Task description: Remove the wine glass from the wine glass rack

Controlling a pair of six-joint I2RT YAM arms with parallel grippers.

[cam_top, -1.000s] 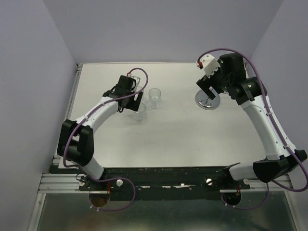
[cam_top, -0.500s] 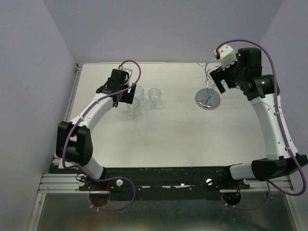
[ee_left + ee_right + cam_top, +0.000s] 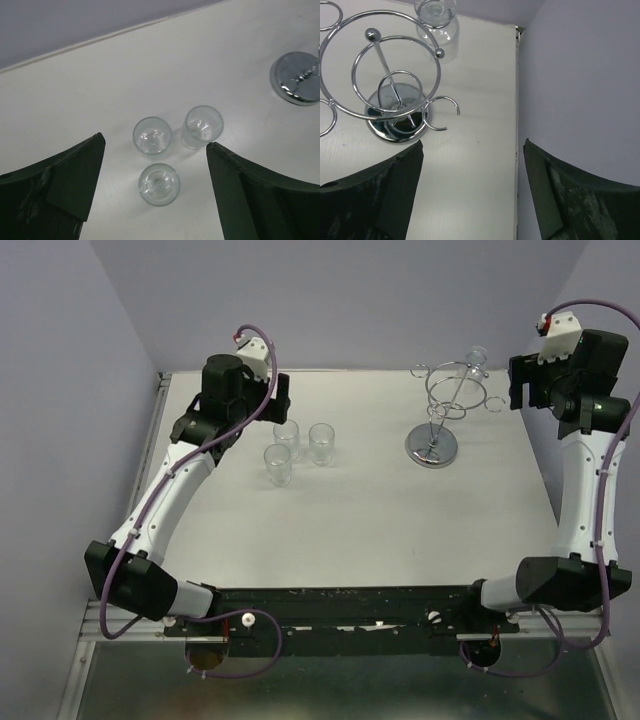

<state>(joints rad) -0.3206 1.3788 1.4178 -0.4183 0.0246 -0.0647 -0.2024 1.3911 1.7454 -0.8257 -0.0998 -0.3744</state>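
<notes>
At the near edge of the table [image 3: 350,530], the 2 arm bases are sitting side by side, and both arms are reaching up toward the far half. Left of centre, 3 clear glasses [image 3: 287,437] are standing upright in a tight cluster. The left gripper [image 3: 154,142] is hovering raised over that part of the table with its jaws spread wide, gripping nothing. In its wrist view the cluster is showing on the table below, between the 2 dark fingers [image 3: 65,185].

Well to the right of the glasses, the wine glass rack [image 3: 432,447] is standing on its mirrored disc base, its thin stem rising to the looped ring top. Farther right and raised, the right gripper [image 3: 473,144] is hanging with its jaws apart and nothing between them, clear of the rack. At the rack's far side, the wine glass [image 3: 436,20] is hanging upside down from 1 hook loop, bowl downward, near the table's far right corner.
</notes>
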